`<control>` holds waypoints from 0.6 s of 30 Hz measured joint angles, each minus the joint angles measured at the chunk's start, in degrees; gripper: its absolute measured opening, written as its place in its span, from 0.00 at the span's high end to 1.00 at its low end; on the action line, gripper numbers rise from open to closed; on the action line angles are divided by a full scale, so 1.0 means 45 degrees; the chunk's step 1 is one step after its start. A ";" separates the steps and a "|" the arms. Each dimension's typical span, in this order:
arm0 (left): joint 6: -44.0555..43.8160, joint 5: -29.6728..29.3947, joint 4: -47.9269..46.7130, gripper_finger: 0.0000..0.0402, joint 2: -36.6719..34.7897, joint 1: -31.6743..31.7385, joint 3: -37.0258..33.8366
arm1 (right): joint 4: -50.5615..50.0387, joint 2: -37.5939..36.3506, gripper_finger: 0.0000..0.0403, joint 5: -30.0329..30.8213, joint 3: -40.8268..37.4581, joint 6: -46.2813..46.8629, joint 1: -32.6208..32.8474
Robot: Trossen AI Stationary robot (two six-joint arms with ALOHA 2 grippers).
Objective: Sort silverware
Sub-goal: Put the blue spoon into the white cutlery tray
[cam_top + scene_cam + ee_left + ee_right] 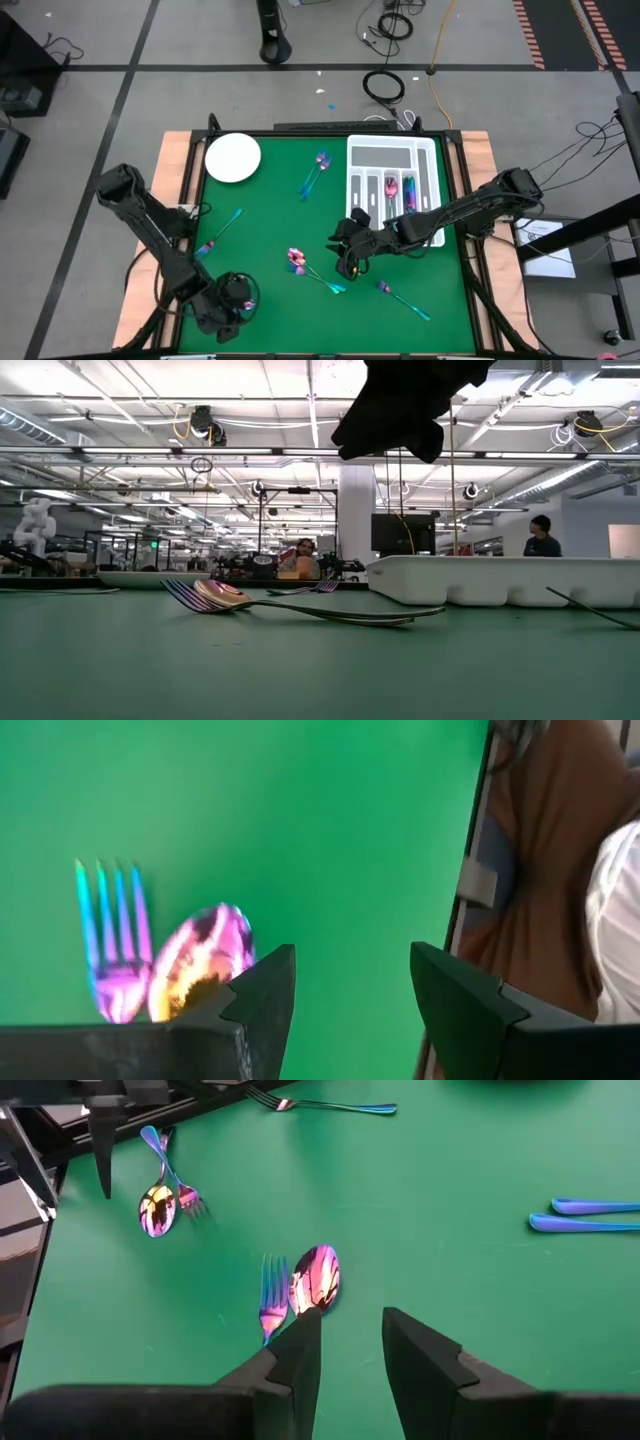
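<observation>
Right wrist view puts the right gripper [350,1345] right over the mat, fingers parted and gripping nothing, with a pink spoon [316,1279] and fork [272,1295] lying side by side just ahead of its tips. My guess is these are light, stiff, slick and lie almost flat, so pinch across the thin handle, not the bowl. Left gripper [350,995] is moving, released, near another fork and spoon. A few pieces already sit in the white tray [392,150].

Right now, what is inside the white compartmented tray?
The white compartmented tray holds a few pink and teal iridescent pieces in its middle slots; the right arm covers its lower corner.
</observation>
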 joint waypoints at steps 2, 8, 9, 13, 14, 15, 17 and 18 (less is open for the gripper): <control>-0.0253 0.0131 -0.0014 0.50 0.0118 -0.0108 0.0103 | -0.0005 0.0000 0.76 0.0000 0.0000 -0.0023 0.0000; -0.0665 0.0200 -0.0475 0.50 0.0278 -0.0278 0.0396 | -0.0006 0.0000 0.76 0.0000 0.0000 -0.0029 0.0000; -0.0749 0.0195 -0.0636 0.50 0.0278 -0.0313 0.0428 | -0.0015 0.0000 0.76 0.0000 0.0000 -0.0019 0.0000; -0.1001 0.0186 -0.0866 0.50 0.0278 -0.0444 0.0431 | -0.0015 0.0000 0.76 -0.0003 0.0000 -0.0007 0.0000; -0.1093 0.0190 -0.0911 0.50 0.0278 -0.0484 0.0431 | -0.0015 0.0000 0.76 -0.0009 0.0000 -0.0023 0.0000; -0.1225 0.0191 -0.0914 0.50 0.0278 -0.0521 0.0431 | -0.0010 0.0000 0.76 -0.0027 0.0000 -0.0037 0.0000; -0.1552 0.0256 -0.0878 0.50 0.0278 -0.0645 0.0431 | -0.0015 0.0000 0.76 -0.0077 0.0000 -0.0069 0.0000; -0.1693 0.0318 -0.0883 0.50 0.0278 -0.0707 0.0431 | -0.0015 0.0000 0.76 -0.0201 0.0000 -0.0078 -0.0005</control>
